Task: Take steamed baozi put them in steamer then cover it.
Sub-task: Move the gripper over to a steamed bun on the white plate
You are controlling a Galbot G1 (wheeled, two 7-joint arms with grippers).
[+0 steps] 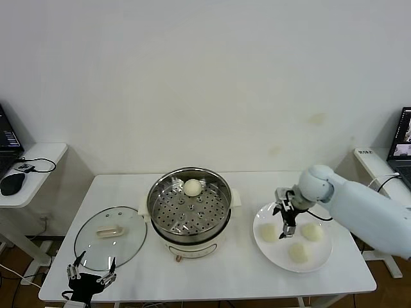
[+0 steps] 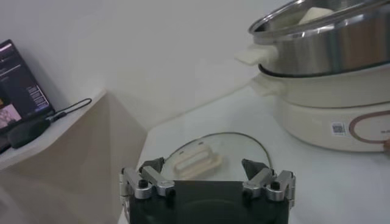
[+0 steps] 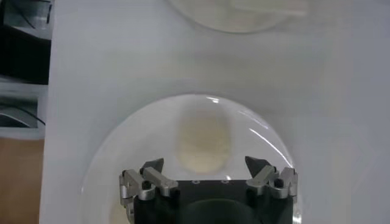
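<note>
While open, right hand [image 1: 286, 221] above plated baozi [image 3: 203, 142]

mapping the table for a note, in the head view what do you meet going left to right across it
left gripper, open, at the near edge → glass lid → steamer with one bun inside → right gripper, open → plate with three buns

Open table [image 1: 212, 276] between steamer [image 1: 189, 208] and plate [image 1: 321, 260]
</note>
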